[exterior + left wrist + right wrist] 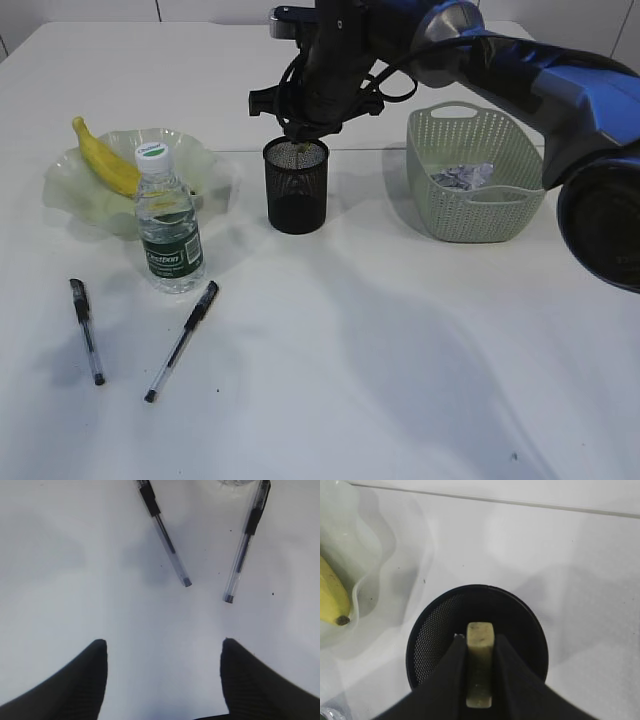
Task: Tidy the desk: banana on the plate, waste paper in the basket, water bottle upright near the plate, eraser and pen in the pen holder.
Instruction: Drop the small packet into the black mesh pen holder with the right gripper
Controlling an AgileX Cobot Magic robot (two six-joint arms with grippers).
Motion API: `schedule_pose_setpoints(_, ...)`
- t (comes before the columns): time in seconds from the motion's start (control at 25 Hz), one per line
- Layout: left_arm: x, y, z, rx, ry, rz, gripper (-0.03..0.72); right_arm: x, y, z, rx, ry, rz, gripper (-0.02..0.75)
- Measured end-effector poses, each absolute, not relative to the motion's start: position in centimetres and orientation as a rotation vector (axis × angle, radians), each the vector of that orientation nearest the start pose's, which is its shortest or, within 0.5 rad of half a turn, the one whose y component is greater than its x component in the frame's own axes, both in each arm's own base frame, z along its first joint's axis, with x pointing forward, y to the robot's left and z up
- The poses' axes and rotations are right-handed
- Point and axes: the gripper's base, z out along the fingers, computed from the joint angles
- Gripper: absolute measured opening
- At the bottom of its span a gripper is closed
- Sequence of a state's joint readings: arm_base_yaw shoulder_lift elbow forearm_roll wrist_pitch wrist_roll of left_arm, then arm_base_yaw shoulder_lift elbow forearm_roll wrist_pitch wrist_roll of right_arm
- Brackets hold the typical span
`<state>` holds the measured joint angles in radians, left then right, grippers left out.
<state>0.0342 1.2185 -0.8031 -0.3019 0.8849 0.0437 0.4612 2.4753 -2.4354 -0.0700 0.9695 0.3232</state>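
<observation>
Eraser (479, 665) clamped in right end effector (479, 652) over pen holder (425, 645), lower end hidden, left end effector (162, 672) apart

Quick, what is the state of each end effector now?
Left end effector: open, holding nothing, above the table.
Right end effector: closed on the eraser, over the pen holder.

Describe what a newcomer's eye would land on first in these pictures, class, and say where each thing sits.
First, the right gripper poised over the black mesh pen holder at the table's middle, pinching an eraser above its mouth. Next, the two pens lying loose at front left, near the upright water bottle standing before the plate with the banana.
</observation>
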Motion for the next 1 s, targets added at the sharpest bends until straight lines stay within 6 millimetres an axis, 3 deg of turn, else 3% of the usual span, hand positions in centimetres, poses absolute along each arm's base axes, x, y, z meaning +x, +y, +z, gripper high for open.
schedule_pose_setpoints(0.36,21.7,-1.4,25.9,-0.193,2.749,-0.352,0.496,49.5,24.0,22.9,-0.198,2.496,0.239,0.267)
schedule_pose_setpoints(0.64,21.6,-1.4,25.9,-0.193,2.751,-0.352,0.496,49.5,24.1,22.9,-0.196,2.5,0.247,0.284)
schedule_pose_setpoints(0.84,21.6,-1.4,25.9,-0.193,2.751,-0.352,0.496,48.8,24.0,22.4,-0.188,2.593,0.254,0.285)
schedule_pose_setpoints(1.0,21.6,-1.4,25.9,-0.193,2.751,-0.352,0.496,48.0,23.9,23.6,-0.187,2.659,0.261,0.285)
